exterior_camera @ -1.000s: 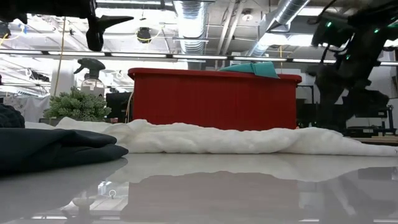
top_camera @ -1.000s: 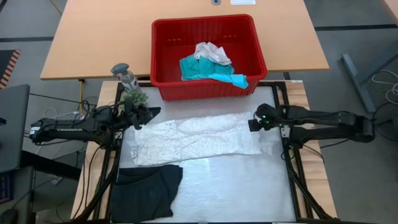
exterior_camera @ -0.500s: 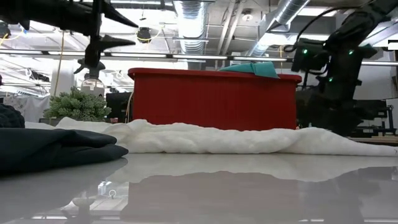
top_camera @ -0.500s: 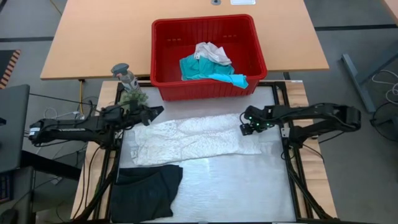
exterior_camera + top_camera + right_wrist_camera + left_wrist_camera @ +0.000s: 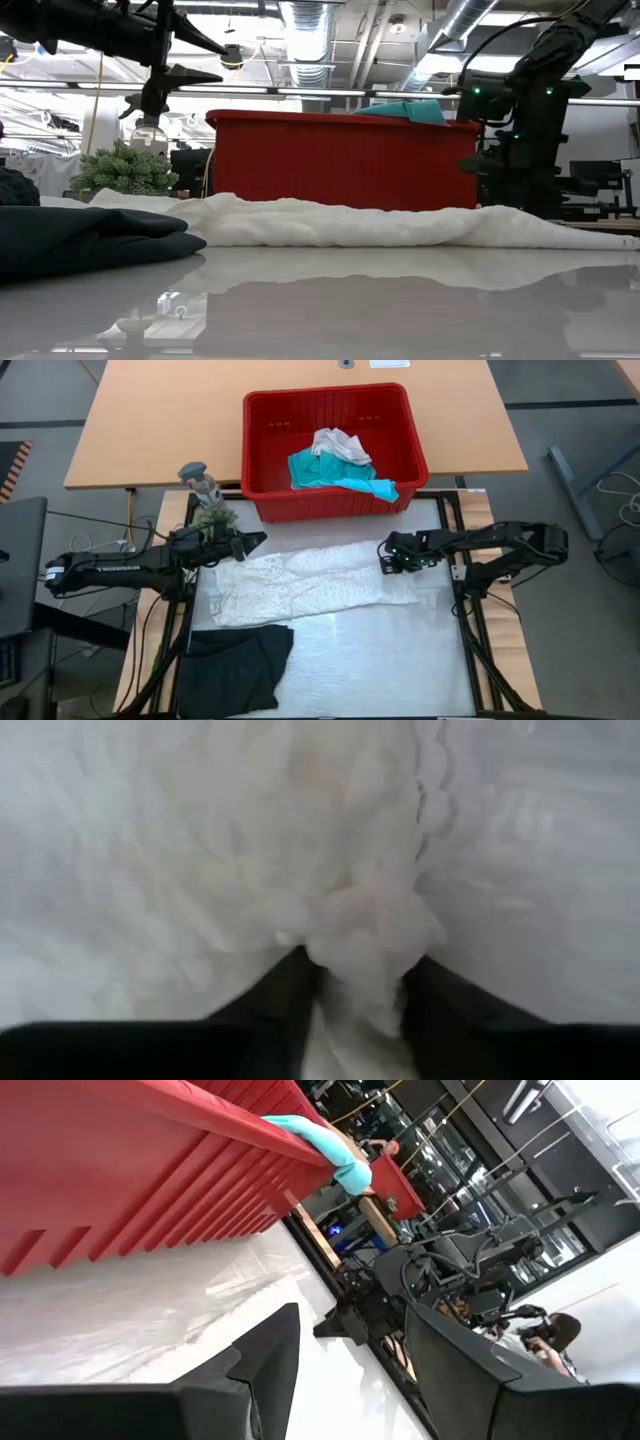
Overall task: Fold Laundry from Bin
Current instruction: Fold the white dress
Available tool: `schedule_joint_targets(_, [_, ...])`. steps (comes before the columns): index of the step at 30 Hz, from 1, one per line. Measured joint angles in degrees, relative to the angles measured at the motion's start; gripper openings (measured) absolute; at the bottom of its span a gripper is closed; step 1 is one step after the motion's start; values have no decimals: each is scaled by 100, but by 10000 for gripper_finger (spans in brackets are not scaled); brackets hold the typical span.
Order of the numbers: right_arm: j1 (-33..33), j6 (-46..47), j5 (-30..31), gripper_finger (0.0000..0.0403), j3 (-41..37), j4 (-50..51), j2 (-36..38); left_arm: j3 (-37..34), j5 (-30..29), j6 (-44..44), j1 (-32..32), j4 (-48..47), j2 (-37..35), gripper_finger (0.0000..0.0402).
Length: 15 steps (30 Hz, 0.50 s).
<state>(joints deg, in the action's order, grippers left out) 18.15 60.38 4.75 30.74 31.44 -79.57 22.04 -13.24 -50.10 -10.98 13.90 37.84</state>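
A white lacy garment [image 5: 310, 585] lies spread across the middle of the table. A black garment [image 5: 235, 665] lies at the near left. The red bin [image 5: 335, 450] stands at the far edge, with a teal garment [image 5: 335, 475] and a white one [image 5: 340, 445] inside. My right gripper [image 5: 392, 560] points down at the white garment's far right part and is shut on it. My left gripper [image 5: 256, 541] hovers level above the garment's far left corner, open and holding nothing [image 5: 350, 1350]. My right gripper pinches a gathered bunch of the white lacy garment [image 5: 368, 935] between its two fingers, close to the garment's right scalloped edge [image 5: 430, 830]. The fingers [image 5: 290, 985] come from above, pointing down. The rest of the garment lies flat on the table.
A small green plant [image 5: 213, 515] and a spray bottle [image 5: 200, 478] stand at the far left, just behind my left gripper. A wooden table [image 5: 150, 420] lies beyond the bin. The near right of the white table top [image 5: 400, 660] is bare.
My right gripper has come down and toward the table's left, onto the white garment's far right part. My left gripper has shifted a little toward the right and slightly down. The garments have stayed where they were.
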Motion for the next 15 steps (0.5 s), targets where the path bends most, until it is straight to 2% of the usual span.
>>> schedule_joint_targets(4, [-1,25,-8,42,-7,-21,0,0,78,236,0,-5,0,172])
schedule_joint_targets(5, [0,24,-9,35,-7,-17,0,-2,116,305,0,-6,0,172])
schedule_joint_targets(11, [-11,85,-12,35,91,216,88,-2,201,514,0,-199,5,172])
schedule_joint_targets(15, [-43,135,295,35,502,1275,379,0,229,613,0,-300,4,172])
